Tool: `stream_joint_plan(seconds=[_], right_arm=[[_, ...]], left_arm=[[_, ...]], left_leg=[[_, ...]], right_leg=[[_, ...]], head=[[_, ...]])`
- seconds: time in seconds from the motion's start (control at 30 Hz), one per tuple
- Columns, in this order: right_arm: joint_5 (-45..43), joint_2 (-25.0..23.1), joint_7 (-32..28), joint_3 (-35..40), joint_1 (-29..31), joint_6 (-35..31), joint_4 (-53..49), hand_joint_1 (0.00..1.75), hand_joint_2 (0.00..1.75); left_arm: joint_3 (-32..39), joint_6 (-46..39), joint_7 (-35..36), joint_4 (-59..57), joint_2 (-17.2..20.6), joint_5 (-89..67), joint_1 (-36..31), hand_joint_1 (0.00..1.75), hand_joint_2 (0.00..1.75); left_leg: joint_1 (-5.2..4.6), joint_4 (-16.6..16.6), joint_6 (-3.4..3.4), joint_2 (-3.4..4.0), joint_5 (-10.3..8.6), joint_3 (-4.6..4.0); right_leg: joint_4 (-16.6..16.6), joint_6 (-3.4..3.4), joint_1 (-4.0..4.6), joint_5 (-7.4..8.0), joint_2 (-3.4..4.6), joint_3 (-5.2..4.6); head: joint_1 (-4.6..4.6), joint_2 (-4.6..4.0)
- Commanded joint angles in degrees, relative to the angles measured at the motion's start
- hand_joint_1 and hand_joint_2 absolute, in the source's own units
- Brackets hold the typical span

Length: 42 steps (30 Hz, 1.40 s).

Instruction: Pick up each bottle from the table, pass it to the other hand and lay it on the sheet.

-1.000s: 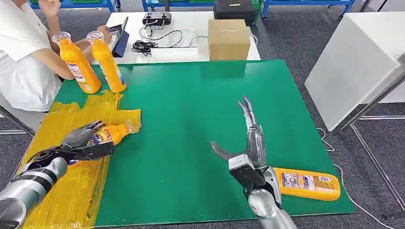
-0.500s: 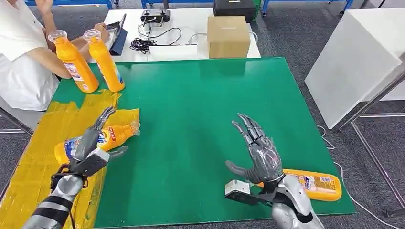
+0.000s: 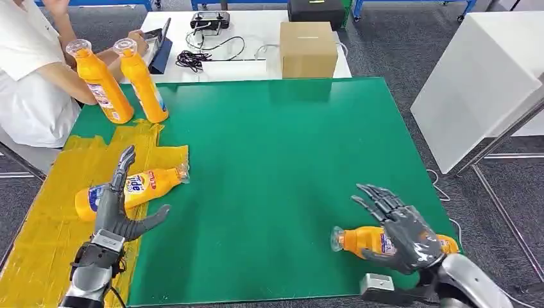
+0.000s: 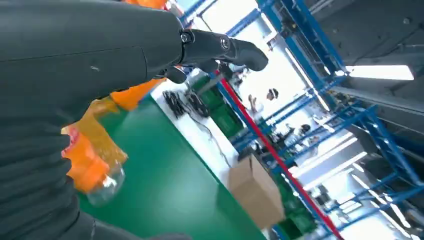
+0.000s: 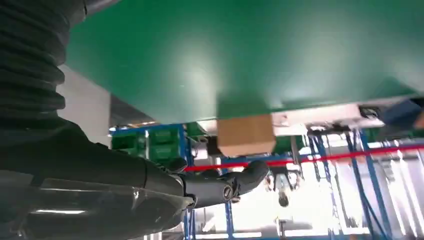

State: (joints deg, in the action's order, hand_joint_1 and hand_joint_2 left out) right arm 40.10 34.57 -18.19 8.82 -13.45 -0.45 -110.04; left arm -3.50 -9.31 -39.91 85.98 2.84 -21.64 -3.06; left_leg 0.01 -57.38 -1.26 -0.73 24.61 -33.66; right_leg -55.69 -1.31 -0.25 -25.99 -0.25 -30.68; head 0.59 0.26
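An orange bottle lies on its side on the yellow sheet at the table's left. My left hand is just on its near side, fingers spread, holding nothing. In the left wrist view the bottle shows past the hand, clear cap toward the green table. A second orange bottle lies near the table's front right edge. My right hand hangs over its body with fingers spread; whether it touches the bottle I cannot tell.
Two more orange bottles stand upright at the far left corner, beside a seated person in white. A cardboard box and cables lie on the white table behind. A white cabinet stands to the right.
My left hand rose from over the bottle on the sheet, still open, and drew back toward me. My right hand swung down and right, from mid-table to over the front right bottle.
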Motion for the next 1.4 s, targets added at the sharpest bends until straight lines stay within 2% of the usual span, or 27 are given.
stream_joint_plan(seconds=[0.03, 0.13, 0.27, 0.33, 0.5, 0.77, 1.1, 1.4], right_arm=[[-8.50, 11.93, 2.56, -24.51, -16.49, 9.67, -7.96, 0.00, 1.75], [-6.88, 10.08, 4.22, -27.67, -20.05, 10.87, -7.13, 0.00, 1.75], [-6.12, 9.61, 4.14, -27.51, -20.73, 10.31, -6.94, 0.00, 1.75], [-5.04, 9.30, 5.64, -26.65, -20.04, 10.23, -6.65, 0.00, 1.75], [1.27, 3.91, 7.45, -21.34, -16.42, 6.75, 0.63, 0.00, 1.75], [2.14, 3.11, 7.48, -18.07, -14.44, 6.23, 3.82, 0.00, 1.75], [9.31, -4.19, 12.40, 0.46, -2.93, -0.56, 21.31, 0.00, 1.75], [17.93, -9.16, 19.89, 4.70, 5.87, -2.06, 35.16, 0.00, 1.75]], left_arm=[[-1.60, -0.56, -0.09, -0.29, -3.57, 3.65, 0.77, 0.00, 1.75], [-1.95, -0.70, -0.09, 0.76, -3.52, 7.21, 0.90, 0.00, 1.75], [-1.79, -0.58, -0.09, 0.98, -3.33, 7.48, 1.05, 0.00, 1.75], [-1.32, 0.57, -0.09, 1.53, -3.55, 9.15, 1.13, 0.00, 1.75], [0.63, 5.52, -0.09, 3.40, -4.87, 12.78, 1.56, 0.00, 1.75], [-0.40, 6.71, -0.09, 4.58, -5.18, 12.95, 1.50, 0.00, 1.75], [-4.98, 8.44, -0.09, 8.03, -5.10, 12.92, 1.54, 0.00, 1.75], [-4.22, 9.08, 0.03, 5.44, -6.37, 13.06, 0.83, 0.00, 1.75]], left_leg=[[-0.15, -0.08, -0.02, -0.29, 0.15, 0.11], [-0.11, 0.00, 0.00, -0.16, 0.07, 0.08], [-0.08, 0.03, 0.00, 0.06, 0.07, 0.11], [-0.08, 0.05, -0.01, 0.12, 0.06, 0.12], [0.08, 0.14, 0.02, 0.17, 0.06, 0.28], [0.09, 0.13, 0.01, 0.27, 0.08, 0.29], [0.20, 0.21, 0.03, 0.30, 0.05, 0.38], [0.18, 0.17, 0.02, 0.35, 0.04, 0.35]], right_leg=[[-0.07, -0.07, -0.10, -0.23, -0.33, 0.24], [0.03, -0.03, -0.11, -0.11, -0.22, 0.16], [0.07, -0.01, -0.05, -0.06, -0.08, 0.13], [0.07, 0.00, -0.05, -0.04, -0.03, 0.11], [0.30, 0.01, 0.16, 0.01, -0.01, 0.32], [0.24, 0.00, 0.13, 0.01, 0.11, 0.29], [0.39, 0.02, 0.25, 0.08, 0.17, 0.41], [0.29, 0.00, 0.25, 0.06, 0.22, 0.34]], head=[[0.00, 0.00], [0.00, 0.00], [0.00, 0.00], [0.02, 0.00], [0.02, 0.00], [0.02, 0.00], [0.02, 0.00], [0.02, 0.00]])
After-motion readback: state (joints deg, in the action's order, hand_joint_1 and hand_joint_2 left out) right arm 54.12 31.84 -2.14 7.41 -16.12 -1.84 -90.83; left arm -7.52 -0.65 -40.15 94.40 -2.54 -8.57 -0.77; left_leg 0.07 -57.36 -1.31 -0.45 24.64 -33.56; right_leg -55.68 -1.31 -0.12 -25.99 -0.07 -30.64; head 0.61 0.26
